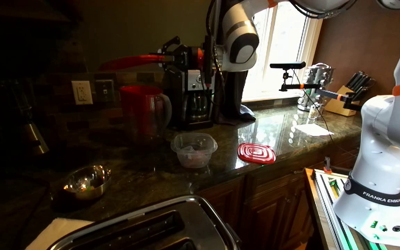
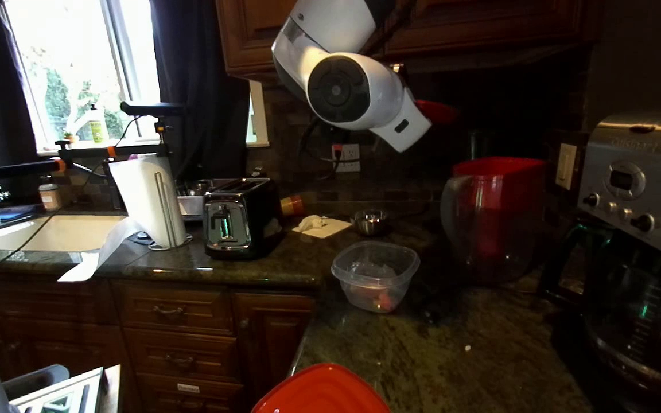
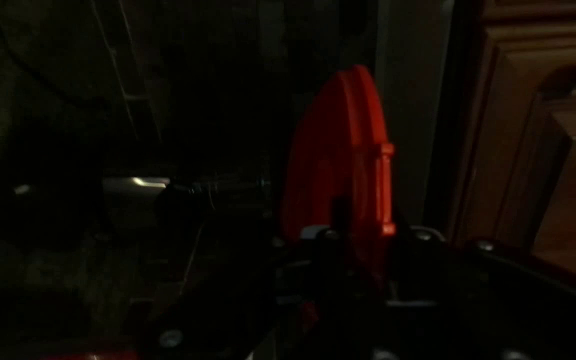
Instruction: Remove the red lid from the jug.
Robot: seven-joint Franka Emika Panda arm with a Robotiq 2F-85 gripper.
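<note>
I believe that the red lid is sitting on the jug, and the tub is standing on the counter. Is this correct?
Not quite: the red lid is held in the gripper, not sitting on the jug, as an exterior view shows. The tub is indeed standing on the counter.

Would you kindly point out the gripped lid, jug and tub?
Gripped lid [image 3: 328, 160], in the wrist view: broad face.
Jug [image 2: 496, 221], in an exterior view: body.
Tub [image 2: 373, 282], in an exterior view: side wall.

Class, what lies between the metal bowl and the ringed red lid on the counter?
A clear plastic tub: both exterior views show it between metal bowl and ringed red lid.
</note>
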